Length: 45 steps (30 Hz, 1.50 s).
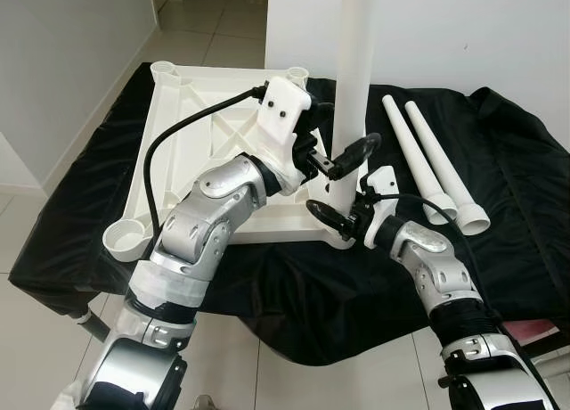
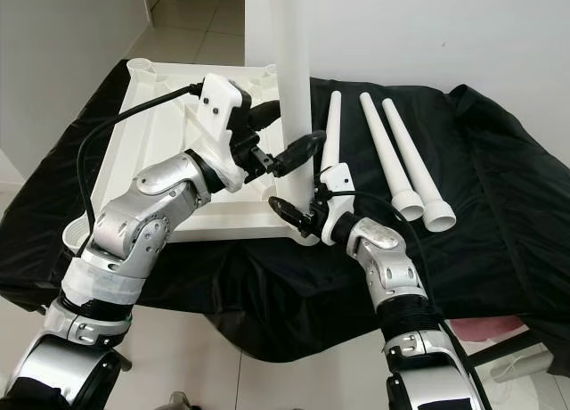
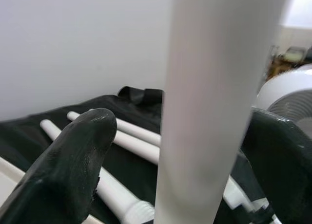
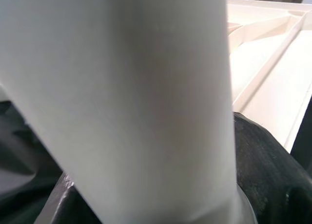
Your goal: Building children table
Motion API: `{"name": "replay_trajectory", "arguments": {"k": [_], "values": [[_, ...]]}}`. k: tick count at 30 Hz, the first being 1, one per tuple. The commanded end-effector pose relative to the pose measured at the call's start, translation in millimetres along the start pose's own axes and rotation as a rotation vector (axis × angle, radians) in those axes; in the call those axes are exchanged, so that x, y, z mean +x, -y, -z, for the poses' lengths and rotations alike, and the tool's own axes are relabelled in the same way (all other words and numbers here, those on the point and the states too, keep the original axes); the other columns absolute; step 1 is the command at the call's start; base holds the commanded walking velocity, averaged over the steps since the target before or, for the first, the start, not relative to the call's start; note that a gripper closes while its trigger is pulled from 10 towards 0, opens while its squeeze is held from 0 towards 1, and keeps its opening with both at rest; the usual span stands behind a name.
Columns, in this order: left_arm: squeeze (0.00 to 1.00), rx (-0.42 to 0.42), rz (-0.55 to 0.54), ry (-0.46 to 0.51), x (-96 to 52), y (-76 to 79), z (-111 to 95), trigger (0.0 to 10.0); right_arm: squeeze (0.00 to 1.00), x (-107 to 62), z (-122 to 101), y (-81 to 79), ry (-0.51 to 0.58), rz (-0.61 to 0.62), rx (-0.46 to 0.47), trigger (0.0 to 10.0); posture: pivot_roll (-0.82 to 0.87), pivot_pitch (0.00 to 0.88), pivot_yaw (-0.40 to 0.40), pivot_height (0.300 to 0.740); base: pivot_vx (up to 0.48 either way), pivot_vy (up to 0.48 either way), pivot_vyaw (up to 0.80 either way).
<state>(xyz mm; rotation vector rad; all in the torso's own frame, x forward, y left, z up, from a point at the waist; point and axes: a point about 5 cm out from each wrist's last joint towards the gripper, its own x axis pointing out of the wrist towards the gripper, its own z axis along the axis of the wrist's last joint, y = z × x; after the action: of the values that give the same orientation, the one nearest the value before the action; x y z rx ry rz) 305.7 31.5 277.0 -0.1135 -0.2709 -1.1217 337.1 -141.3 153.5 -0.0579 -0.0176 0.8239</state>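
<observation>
While a black cloth point(image 1: 294, 294) covered the bench, we saw the white tabletop point(image 1: 205, 116) lying upside down on it, its ribs up, behind and to the left of both grippers. At its near right corner one white leg point(image 1: 352, 80) stood upright in the socket. Our left gripper point(image 1: 343, 156) was open around that leg partway up, one finger point(image 3: 73, 160) on each side. Our right gripper point(image 1: 334, 216) clasped the same leg just below the left one, close above the socket. Three spare legs point(image 2: 392, 156) lay side by side on the cloth, right of the grippers and apart from them.
</observation>
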Motion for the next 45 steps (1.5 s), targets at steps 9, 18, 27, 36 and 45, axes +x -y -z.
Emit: {"name": "replay_trajectory", "arguments": {"k": [9, 18, 27, 36, 45], "values": [[0.0, -0.047, 0.329, 0.011, 0.7, 21.2, -18, 0.0, 0.0, -1.5, 1, -3.8, -0.026, -0.05, -0.009, 10.0, 0.03, 0.021, -0.044, 0.74, 0.0, 0.0, 0.0], [0.0, -0.034, 0.319, 0.014, 3.7, 17.8, -22, 0.0, 0.0, -0.3, -1, -3.1, -0.022, -0.044, 0.002, 10.0, 0.03, 0.008, -0.041, 0.74, 0.0, 0.0, 0.0], [0.0, 0.014, 0.288, 0.008, 4.6, 15.0, -27, 2.1, 0.0, 4.4, -4, -5.3, -0.004, -0.043, 0.01, 10.0, 0.03, 0.0, -0.036, 0.74, 0.0, 0.0, 0.0], [0.0, 0.109, 0.119, -0.03, 16.6, 6.9, -41, 10.0, 1.0, 11.9, -26, 5.4, 0.105, 0.091, -0.019, 10.0, 0.04, 0.0, -0.032, 0.74, 0.0, 0.0, 0.0], [0.0, 0.137, -0.163, -0.045, 37.9, -13.9, -56, 10.0, 0.0, 28.4, -43, 1.4, 0.185, 0.239, -0.056, 10.0, 0.04, 0.0, -0.028, 0.74, 0.0, 0.0, 0.0]]}}
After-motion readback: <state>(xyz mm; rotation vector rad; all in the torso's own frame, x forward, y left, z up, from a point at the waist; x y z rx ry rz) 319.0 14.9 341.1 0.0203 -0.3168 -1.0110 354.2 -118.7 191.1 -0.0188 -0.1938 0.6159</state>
